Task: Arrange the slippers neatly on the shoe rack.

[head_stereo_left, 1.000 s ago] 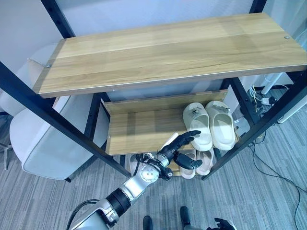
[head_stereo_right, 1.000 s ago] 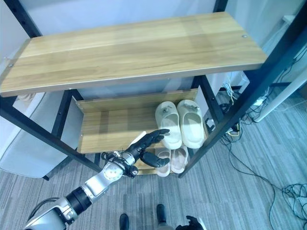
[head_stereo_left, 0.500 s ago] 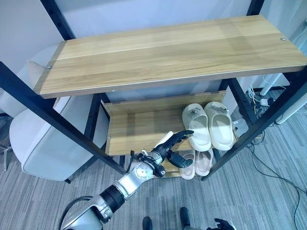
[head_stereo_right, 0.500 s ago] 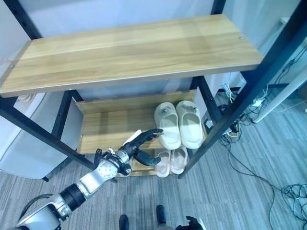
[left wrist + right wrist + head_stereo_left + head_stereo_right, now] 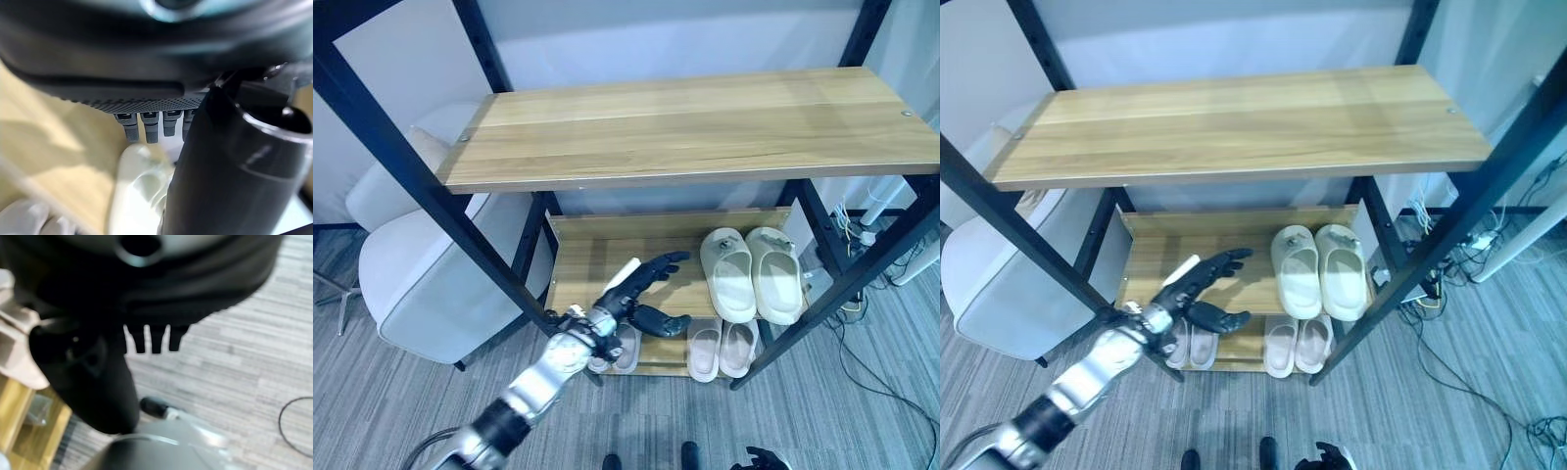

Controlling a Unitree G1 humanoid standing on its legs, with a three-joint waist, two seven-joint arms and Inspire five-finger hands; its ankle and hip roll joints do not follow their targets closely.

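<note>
A cream pair of slippers (image 5: 751, 274) lies side by side at the right end of the rack's middle shelf (image 5: 582, 269). On the bottom shelf a pale pink pair (image 5: 722, 348) sits under them, and another light pair (image 5: 617, 348) lies further left. My left hand (image 5: 641, 294) hovers open over the middle shelf's front edge. Its fingers are straight and point at the cream pair, a short gap away from it. In the left wrist view the nearest cream slipper (image 5: 142, 186) shows past the fingers (image 5: 149, 127). My right hand (image 5: 146, 289) hangs low over the floor, fingers relaxed and holding nothing.
The wide wooden top shelf (image 5: 705, 122) overhangs the lower shelves. Black frame posts (image 5: 421, 186) slant down at both sides. A pale grey chair (image 5: 421, 274) stands left of the rack. Cables and a power strip (image 5: 862, 230) lie on the striped grey carpet to the right.
The camera has shifted. My left hand has drawn back to the left, from touching the left cream slipper to a short gap away. It stays open.
</note>
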